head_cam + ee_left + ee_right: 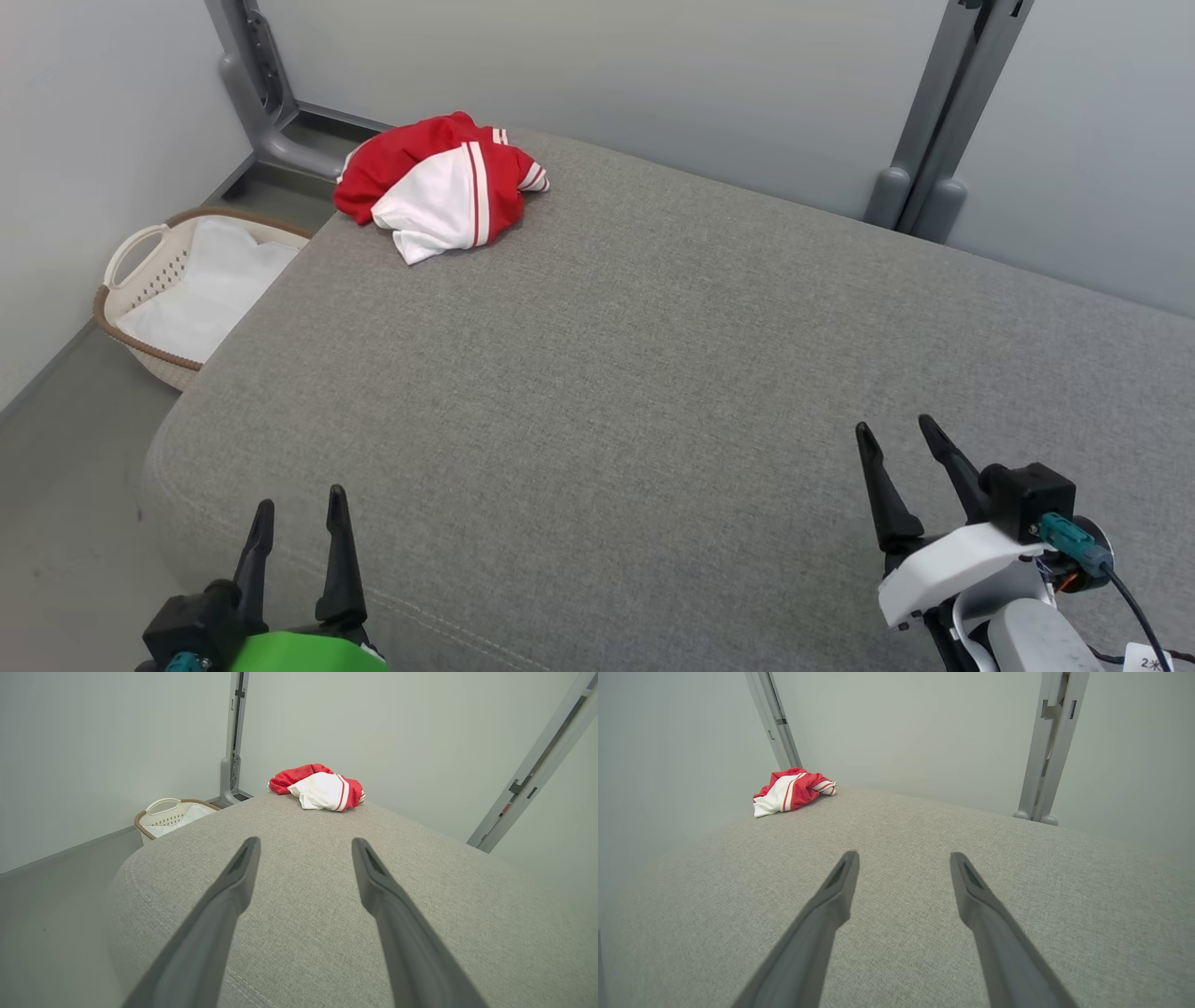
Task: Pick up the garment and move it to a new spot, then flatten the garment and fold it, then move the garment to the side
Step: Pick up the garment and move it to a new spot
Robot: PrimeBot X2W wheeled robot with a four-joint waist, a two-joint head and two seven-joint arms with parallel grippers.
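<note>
Nearest, at the bottom corners: left claw (pixel 301 497) and right claw (pixel 892 424), both spread wide, holding nothing, above a padded grey fabric surface (pixel 653 373) with rounded, stitched edges. Farther, at its far left corner: the garment (pixel 439 187), crumpled, white sleeve uppermost. Beyond the left edge, on grey floor (pixel 56 485), a white basket (pixel 126 257). Behind, grey metal posts (pixel 934 140) against pale walls (pixel 653 75).

- A grey woven-fabric upholstered platform (pixel 653 392) with a rounded, stitched edge spans the middle of the head view.
- A cream perforated plastic laundry basket (pixel 149 275) with a brown rim stands on the grey floor (pixel 65 485) at 9 o'clock, just beside the platform's edge.
- White cloth (pixel 210 289) lies in it.
- One grey metal post (pixel 257 84) rises at 11 o'clock and a second grey post (pixel 943 103) at 1 o'clock.
</note>
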